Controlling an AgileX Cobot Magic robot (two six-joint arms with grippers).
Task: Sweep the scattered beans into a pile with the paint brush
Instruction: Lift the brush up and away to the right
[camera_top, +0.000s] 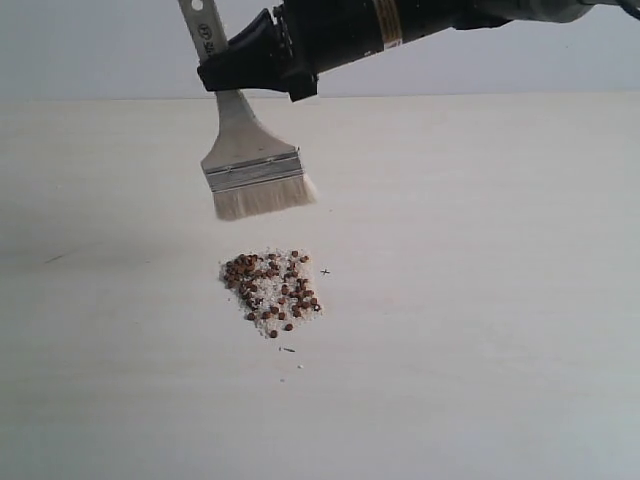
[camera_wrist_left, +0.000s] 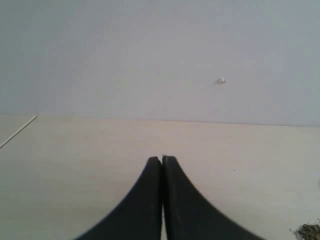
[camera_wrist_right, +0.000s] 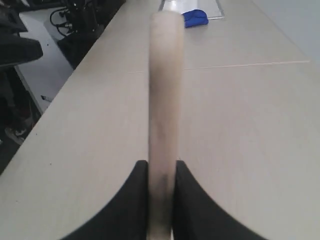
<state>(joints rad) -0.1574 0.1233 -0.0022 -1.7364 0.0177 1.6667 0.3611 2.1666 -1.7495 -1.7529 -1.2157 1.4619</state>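
Note:
The pile of dark brown beans and white grains sits as one compact clump on the pale table, and its edge shows in a corner of the left wrist view. The paint brush hangs bristles-down in the air behind the pile, clear of the table. My right gripper is shut on its pale wooden handle, reaching in from the upper right. My left gripper is shut with nothing in it, over bare table; it does not show in the exterior view.
A few stray grains lie just in front of the pile. The table's edge drops off to a floor with dark equipment. A blue object lies at the far end of the table.

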